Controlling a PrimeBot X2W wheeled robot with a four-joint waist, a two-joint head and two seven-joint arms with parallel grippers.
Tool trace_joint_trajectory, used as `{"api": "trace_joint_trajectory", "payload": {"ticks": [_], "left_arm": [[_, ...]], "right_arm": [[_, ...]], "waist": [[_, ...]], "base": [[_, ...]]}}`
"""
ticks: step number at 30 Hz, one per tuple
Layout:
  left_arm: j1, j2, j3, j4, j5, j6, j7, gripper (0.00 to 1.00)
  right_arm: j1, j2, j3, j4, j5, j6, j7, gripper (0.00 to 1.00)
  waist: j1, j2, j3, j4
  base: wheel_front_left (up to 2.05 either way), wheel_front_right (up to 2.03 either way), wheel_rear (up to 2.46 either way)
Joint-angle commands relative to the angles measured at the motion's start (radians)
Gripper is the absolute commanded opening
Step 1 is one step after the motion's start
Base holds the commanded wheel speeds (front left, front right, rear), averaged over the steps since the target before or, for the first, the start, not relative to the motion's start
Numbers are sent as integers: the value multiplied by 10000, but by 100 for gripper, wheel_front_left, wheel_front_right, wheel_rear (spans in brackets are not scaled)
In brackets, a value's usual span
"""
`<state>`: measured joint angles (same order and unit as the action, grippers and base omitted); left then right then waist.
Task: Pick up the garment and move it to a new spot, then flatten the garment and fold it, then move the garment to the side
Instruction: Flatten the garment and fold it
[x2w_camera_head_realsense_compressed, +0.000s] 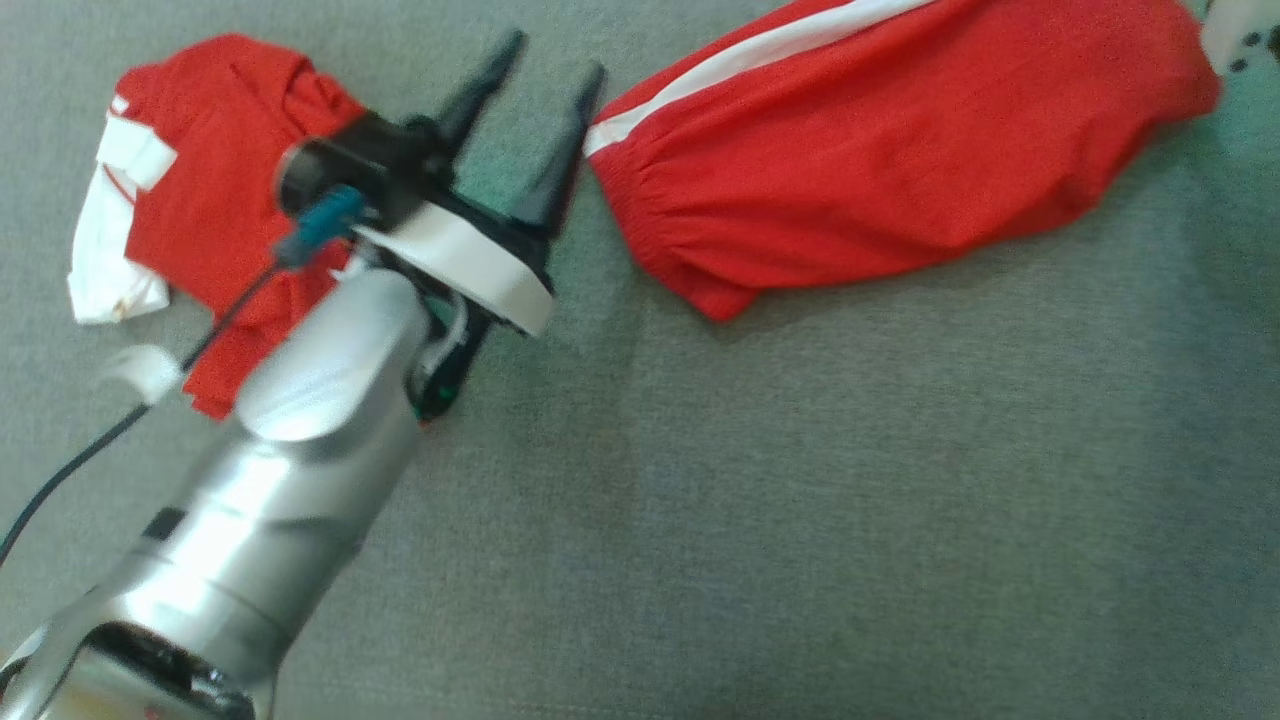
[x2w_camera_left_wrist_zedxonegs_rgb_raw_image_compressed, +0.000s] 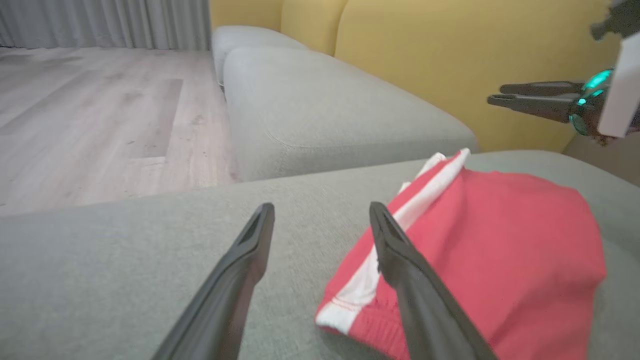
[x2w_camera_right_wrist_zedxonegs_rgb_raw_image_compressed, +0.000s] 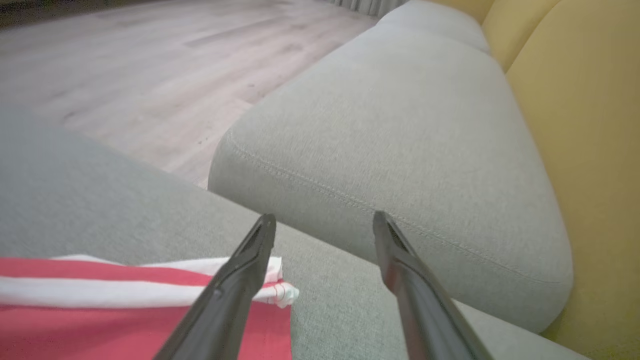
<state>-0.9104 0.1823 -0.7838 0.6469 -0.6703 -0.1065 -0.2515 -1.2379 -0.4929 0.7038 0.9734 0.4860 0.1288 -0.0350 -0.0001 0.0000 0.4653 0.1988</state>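
Note:
The garment (x2w_camera_head_realsense_compressed: 880, 170) is red with a white side stripe and lies folded on the grey sofa seat (x2w_camera_head_realsense_compressed: 800, 500) at the upper right. My left gripper (x2w_camera_head_realsense_compressed: 552, 58) is open and empty, just left of the garment's waistband end. In the left wrist view the garment (x2w_camera_left_wrist_zedxonegs_rgb_raw_image_compressed: 500, 260) lies beside and under the right finger of my left gripper (x2w_camera_left_wrist_zedxonegs_rgb_raw_image_compressed: 322, 210). My right gripper (x2w_camera_right_wrist_zedxonegs_rgb_raw_image_compressed: 325, 217) is open and empty above the garment's striped corner (x2w_camera_right_wrist_zedxonegs_rgb_raw_image_compressed: 100, 320). It also hovers past the garment's far end (x2w_camera_left_wrist_zedxonegs_rgb_raw_image_compressed: 495, 95).
A second red and white cloth (x2w_camera_head_realsense_compressed: 210, 190) lies crumpled at the upper left, partly under my left arm. A neighbouring grey cushion (x2w_camera_left_wrist_zedxonegs_rgb_raw_image_compressed: 325, 115), yellow backrests (x2w_camera_left_wrist_zedxonegs_rgb_raw_image_compressed: 425, 60) and a wooden floor (x2w_camera_left_wrist_zedxonegs_rgb_raw_image_compressed: 100, 115) lie beyond the seat's edge.

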Motion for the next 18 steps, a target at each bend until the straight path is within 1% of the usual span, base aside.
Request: {"api": "trace_joint_trajectory", "payload": {"ticks": [1, 4, 7, 9, 10, 13, 15, 18], "left_arm": [[32, 437, 638, -416, 83, 135, -99, 100], [532, 551, 1570, -1048, 330, 395, -100, 100], [1241, 535, 2586, -1771, 568, 573, -101, 100], [1781, 480, 3246, -2232, 760, 636, -101, 100], [1781, 480, 3246, -2232, 760, 636, -101, 100], [2640, 323, 4136, -2810, 1044, 663, -102, 100], [3236, 193, 4634, -3099, 1247, 632, -102, 100], [4092, -14, 5175, -3342, 1563, 501, -102, 100]], "right_arm": [[102, 173, -102, -188, 129, 19, -392, 100], [419, 479, -469, -142, 398, 19, -1352, 100], [887, 813, -953, -217, 720, 19, -1940, 100], [1328, 1026, -1264, -407, 843, 19, -2129, 100], [1328, 1026, -1264, -407, 843, 19, -2129, 100], [2128, 1308, -1854, -865, 887, 19, -2243, 100], [2734, 1500, -2398, -1330, 734, 19, -2258, 100], [3880, 1911, -3523, -2108, 265, 19, -2263, 100]], "waist": [[1, 0, -368, -270], [1, 0, -835, -498], [1, 0, -1333, -712], [1, 0, -1658, -846], [1, 0, -1658, -846], [1, 0, -2089, -1045], [1, 0, -2368, -1175], [1, 0, -2769, -1333]], "base": [[0, 0, 0], [0, 0, 0], [0, 0, 0], [0, 0, 0], [0, 0, 0], [0, 0, 0], [0, 0, 0], [0, 0, 0]]}}
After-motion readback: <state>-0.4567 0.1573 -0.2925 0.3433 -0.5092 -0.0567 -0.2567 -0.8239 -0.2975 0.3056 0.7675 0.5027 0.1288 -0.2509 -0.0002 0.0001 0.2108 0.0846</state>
